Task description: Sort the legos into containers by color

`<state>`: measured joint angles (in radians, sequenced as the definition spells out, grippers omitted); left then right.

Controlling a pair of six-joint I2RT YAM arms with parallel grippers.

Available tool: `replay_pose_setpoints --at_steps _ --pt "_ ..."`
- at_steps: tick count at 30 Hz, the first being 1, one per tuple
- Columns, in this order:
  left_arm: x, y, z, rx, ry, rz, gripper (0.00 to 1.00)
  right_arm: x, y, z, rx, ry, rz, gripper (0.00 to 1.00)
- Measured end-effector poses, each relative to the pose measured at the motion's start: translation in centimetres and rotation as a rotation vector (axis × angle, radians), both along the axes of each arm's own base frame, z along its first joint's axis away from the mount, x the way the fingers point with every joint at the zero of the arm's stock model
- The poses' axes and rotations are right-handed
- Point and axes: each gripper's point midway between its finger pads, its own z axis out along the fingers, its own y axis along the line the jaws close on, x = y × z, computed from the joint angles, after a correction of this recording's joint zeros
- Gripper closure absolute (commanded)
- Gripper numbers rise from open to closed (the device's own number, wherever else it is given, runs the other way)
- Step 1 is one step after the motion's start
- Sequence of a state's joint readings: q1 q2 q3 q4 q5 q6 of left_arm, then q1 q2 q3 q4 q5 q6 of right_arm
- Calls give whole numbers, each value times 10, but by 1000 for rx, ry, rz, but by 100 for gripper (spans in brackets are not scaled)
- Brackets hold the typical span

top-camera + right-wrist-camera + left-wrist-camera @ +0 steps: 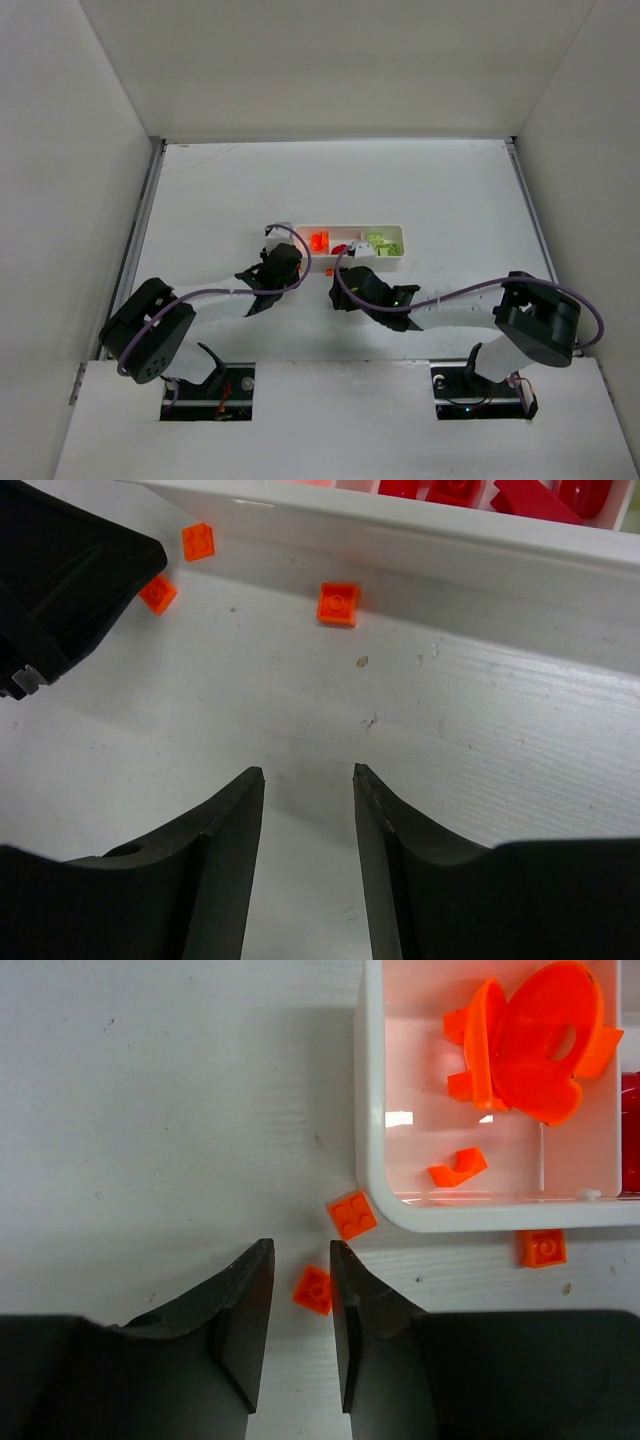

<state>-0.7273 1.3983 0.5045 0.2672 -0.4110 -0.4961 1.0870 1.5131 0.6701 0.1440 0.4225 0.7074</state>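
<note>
tray (372, 1080) of white plastic lies crosswise on the tabletop (450, 190), just beyond both hands. its left compartment holds orange pieces, among them a large round orange piece (545, 1040) and a small notched orange piece (458, 1167). the middle compartment holds red pieces (520, 495), and the right one holds pale green pieces (380, 243). three small orange bricks lie loose on the tabletop outside the tray's near wall. a four-stud brick (352, 1213) touches the tray's near left corner. a second brick (542, 1248) lies just beside the near wall, further right. the third brick (313, 1290) sits between the fingertips of the left hand (301, 1255), close against one finger with a gap to the other. that hand is narrowly parted and is not gripping it. the right hand (307, 775) is over bare tabletop near the tray's near wall, jaws apart, nothing between them.
</note>
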Motion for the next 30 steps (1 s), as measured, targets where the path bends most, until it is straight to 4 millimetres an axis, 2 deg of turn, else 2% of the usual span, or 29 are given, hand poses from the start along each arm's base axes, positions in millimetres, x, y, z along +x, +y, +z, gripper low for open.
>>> replay_pose_setpoints --at_steps 3,8,16,24,30 --pt "-3 -1 -1 2 8 -5 67 0 0 2 7 -3 -1 53" --pt "-13 -7 -1 4 16 -38 66 -2 -3 1 10 -1 -3 53" --pt "-19 -12 -4 13 27 -67 71 0 -1 4 23 -9 -7 53" --pt "-18 -9 -3 25 20 -55 71 0 -6 21 64 -38 -17 53" --pt "-23 -12 8 -5 -17 -72 70 -1 -8 20 62 -38 -19 53"
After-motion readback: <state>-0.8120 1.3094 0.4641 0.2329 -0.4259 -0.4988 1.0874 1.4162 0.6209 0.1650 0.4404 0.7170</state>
